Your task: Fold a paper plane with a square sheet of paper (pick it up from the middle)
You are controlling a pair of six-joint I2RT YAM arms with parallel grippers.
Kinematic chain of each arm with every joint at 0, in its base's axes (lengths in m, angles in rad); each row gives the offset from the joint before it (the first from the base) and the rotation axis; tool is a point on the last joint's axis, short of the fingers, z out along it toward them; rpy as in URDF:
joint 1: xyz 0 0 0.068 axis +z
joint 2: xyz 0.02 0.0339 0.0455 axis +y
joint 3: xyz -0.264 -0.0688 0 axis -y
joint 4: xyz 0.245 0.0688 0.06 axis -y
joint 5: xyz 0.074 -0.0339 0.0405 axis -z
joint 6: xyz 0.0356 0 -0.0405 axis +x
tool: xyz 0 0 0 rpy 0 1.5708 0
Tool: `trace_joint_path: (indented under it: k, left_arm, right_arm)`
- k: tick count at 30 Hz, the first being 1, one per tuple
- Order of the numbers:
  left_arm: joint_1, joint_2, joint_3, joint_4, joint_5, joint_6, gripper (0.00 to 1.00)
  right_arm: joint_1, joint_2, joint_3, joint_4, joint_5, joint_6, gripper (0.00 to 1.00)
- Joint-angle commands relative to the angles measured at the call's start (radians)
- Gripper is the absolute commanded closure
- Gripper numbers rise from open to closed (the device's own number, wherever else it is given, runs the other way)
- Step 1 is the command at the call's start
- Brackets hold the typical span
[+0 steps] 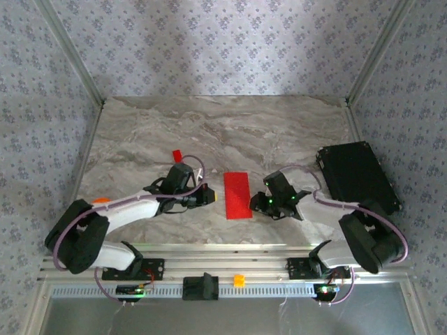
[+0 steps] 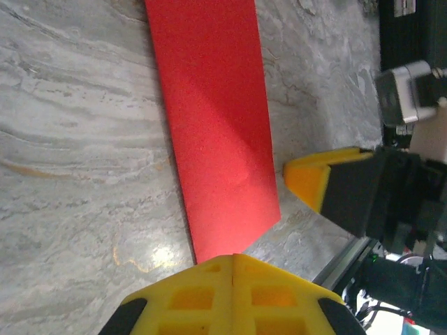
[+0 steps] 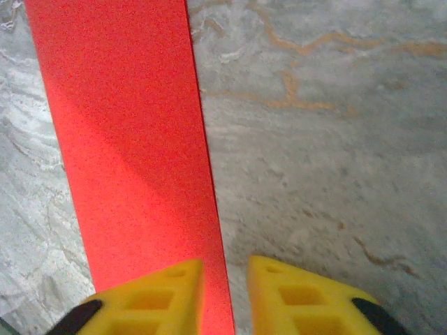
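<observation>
The square sheet of paper is bright red and lies flat on the marble table as a long narrow rectangle between the two arms. My left gripper is shut, its yellow tip above the table just short of the paper's left edge; nothing shows between the closed fingers. My right gripper is open a little. In the right wrist view its fingertips straddle the right edge of the paper, one finger over the red, the other over bare table.
A tiny red block lies behind the left arm. A black box sits at the right side of the table. Patterned walls close in the back and both sides. A small orange piece rests on the front rail.
</observation>
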Motion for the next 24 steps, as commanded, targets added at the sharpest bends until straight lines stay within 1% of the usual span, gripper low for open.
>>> trace_joint_path:
  k: [1,5,7,9,12,17,21,24]
  left_arm:
    - [0.018,0.074,0.078,0.074,0.074,-0.056,1.0]
    - [0.041,0.158,0.171,0.063,0.088,-0.057,0.98]
    - [0.056,0.208,0.222,0.053,0.107,-0.054,0.98]
    - [0.07,0.262,0.279,0.042,0.13,-0.054,0.98]
    - [0.081,0.323,0.342,0.008,0.138,-0.048,0.97]
    - [0.094,0.407,0.412,-0.034,0.139,-0.042,0.97]
    - [0.097,0.456,0.453,-0.054,0.135,-0.034,0.97]
    - [0.095,0.49,0.487,-0.058,0.155,-0.033,0.97]
  right_arm:
    - [-0.033,-0.045,-0.043,-0.057,0.006,0.015,0.68]
    - [-0.111,-0.049,-0.049,-0.069,-0.018,0.007,0.63]
    - [-0.148,-0.039,-0.039,-0.051,-0.062,0.0,0.63]
    - [-0.165,-0.034,-0.017,-0.047,-0.095,-0.015,0.63]
    - [-0.168,-0.034,0.004,-0.071,-0.093,-0.013,0.62]
    - [-0.166,-0.024,-0.004,-0.05,-0.142,0.021,0.6]
    - [-0.14,-0.018,-0.036,0.023,-0.154,0.073,0.59]
    - [-0.113,0.006,-0.024,0.025,-0.164,0.069,0.59]
